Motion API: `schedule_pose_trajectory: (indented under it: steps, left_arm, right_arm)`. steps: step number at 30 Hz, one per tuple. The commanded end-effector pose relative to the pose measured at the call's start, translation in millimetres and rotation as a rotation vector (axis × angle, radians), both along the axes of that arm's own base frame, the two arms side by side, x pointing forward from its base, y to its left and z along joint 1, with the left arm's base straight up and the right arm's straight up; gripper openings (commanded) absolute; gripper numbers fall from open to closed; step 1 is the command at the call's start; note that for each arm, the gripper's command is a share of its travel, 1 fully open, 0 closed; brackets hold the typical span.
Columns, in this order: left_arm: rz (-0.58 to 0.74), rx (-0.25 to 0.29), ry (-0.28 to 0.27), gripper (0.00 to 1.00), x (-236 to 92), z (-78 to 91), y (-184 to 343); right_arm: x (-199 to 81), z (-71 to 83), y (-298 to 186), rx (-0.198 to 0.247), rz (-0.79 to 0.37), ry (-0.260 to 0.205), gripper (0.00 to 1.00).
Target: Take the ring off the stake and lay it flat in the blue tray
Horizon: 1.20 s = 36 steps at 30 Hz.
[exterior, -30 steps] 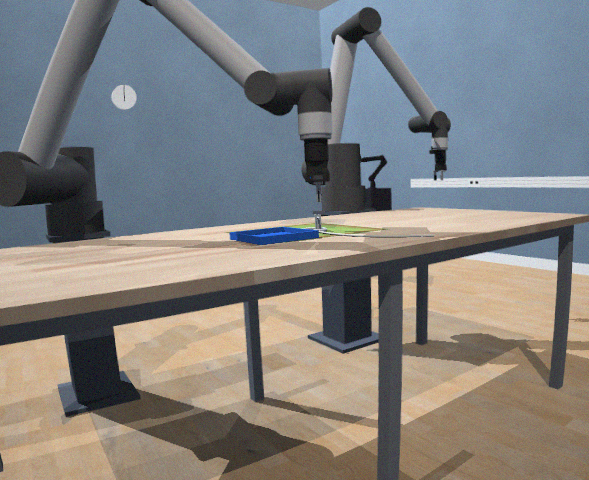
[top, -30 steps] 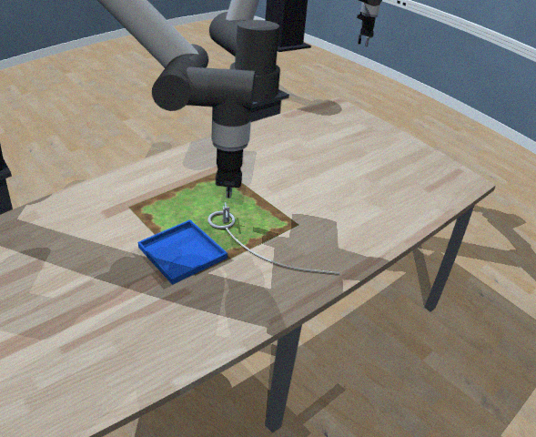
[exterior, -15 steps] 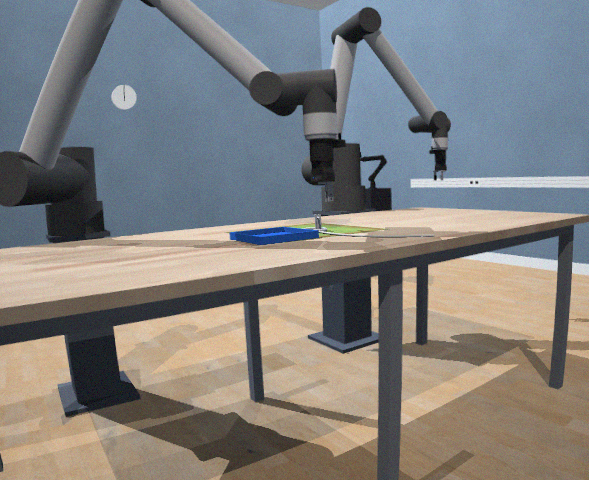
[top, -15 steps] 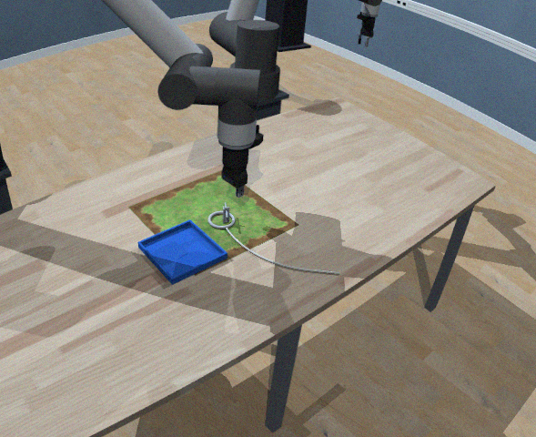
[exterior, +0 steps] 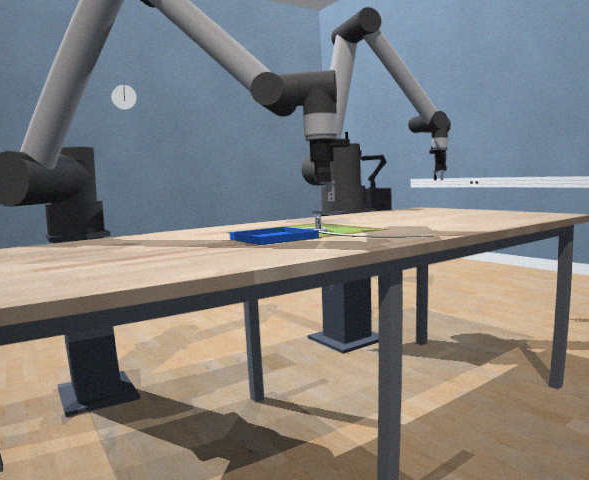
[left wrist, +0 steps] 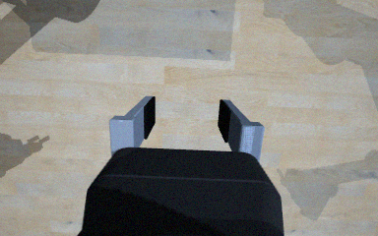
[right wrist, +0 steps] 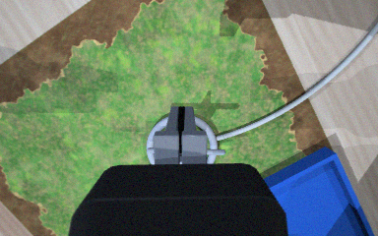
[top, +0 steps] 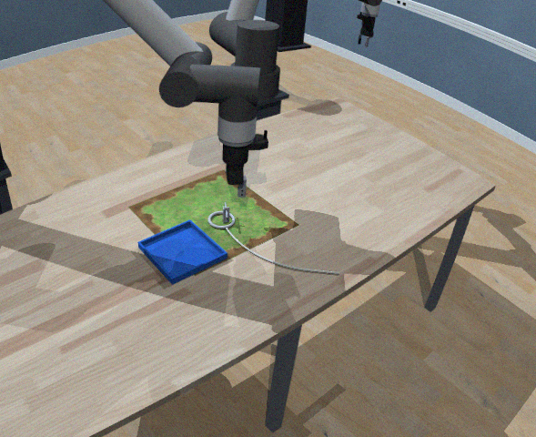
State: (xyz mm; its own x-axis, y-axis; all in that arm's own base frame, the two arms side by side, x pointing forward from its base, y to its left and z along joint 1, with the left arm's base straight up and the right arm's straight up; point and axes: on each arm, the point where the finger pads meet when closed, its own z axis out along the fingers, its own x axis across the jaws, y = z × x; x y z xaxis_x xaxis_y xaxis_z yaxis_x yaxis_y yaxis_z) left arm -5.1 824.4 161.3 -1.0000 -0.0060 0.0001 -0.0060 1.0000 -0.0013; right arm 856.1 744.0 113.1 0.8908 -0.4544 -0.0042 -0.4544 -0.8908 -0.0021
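Circling the stake (top: 226, 214) (exterior: 317, 221), ring (top: 208, 219) (right wrist: 151, 143) — cord (top: 268, 259) (exterior: 387, 236) (right wrist: 324, 81) and blue tray (top: 183, 251) (exterior: 273, 237) (right wrist: 309, 202) near, right gripper (top: 242, 193) (exterior: 331, 197) (right wrist: 181, 109) clenched, left gripper (top: 362, 42) (exterior: 438, 176) (left wrist: 187, 120) spread

A long pale-wood table (top: 376, 155) (exterior: 154, 268) (right wrist: 294, 44) with dark metal legs stands on a light plank floor (top: 70, 117) (exterior: 490, 413) (left wrist: 191, 88), bearing a square mat (top: 178, 207) (exterior: 356, 228) (right wrist: 127, 74) printed green like grass, with ragged brown edges; in the top view a thin whitish cable (top: 277, 264) (exterior: 387, 236) (right wrist: 319, 88) curves from the mat towards four o'clock onto bare wood; in the exterior view, a round white wall clock (exterior: 123, 97) hangs towards ten o'clock on blue wall (exterior: 206, 103), and white trunking (top: 465, 28) (exterior: 542, 182) with paired dark spots runs between two and three o'clock
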Motion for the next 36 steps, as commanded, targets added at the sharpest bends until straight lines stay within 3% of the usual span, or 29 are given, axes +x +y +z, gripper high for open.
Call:
schedule_pose_trajectory:
  steps: [1, 36]
  left_arm:
    - [0.0, 0.001, 0.0, 1.0, 0.0, 0.7, 0.5]
    - [0.0, 0.001, 0.0, 1.0, 0.0, 0.7, 0.5]
  right_arm:
    - [0.4, 1.0, 0.5, -0.003, -0.03, -0.003, 0.0]
    - [0.4, -6.3, 0.6, -0.003, -0.032, -0.003, 0.0]
